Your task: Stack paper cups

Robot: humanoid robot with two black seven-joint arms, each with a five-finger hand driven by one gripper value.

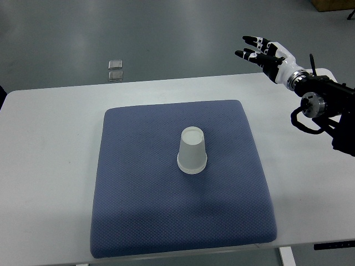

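Nearest the camera, a square dark-blue textured fabric pad [138, 216] covers the middle of the white rectangular table [44, 166], and close to the pad's middle stands a white paper cup [192, 150], upside down, its wide rim resting on the fabric and its narrower flat base facing up. Only one cup outline shows; whether others are already nested inside it cannot be told from above. A cup like this is likely very light and thin-walled, so it should crush or dent under a firm squeeze and tip or skid under a sideways nudge, though the soft pad probably gives it some grip. The best hold looks to be a gentle wrap around the tapered side wall, near the stiffer upturned base or the rolled rim rather than the weak middle. Farther back and to the right, beyond the pad's far corner, the right hand [265, 52] hangs above the table's far edge, its black-tipped fingers [248, 40] stretched out and spread, holding nothing. The cup lies well apart from it, nearer the camera and toward the left. Two small grey squares [115, 70] lie on the floor beyond the table.
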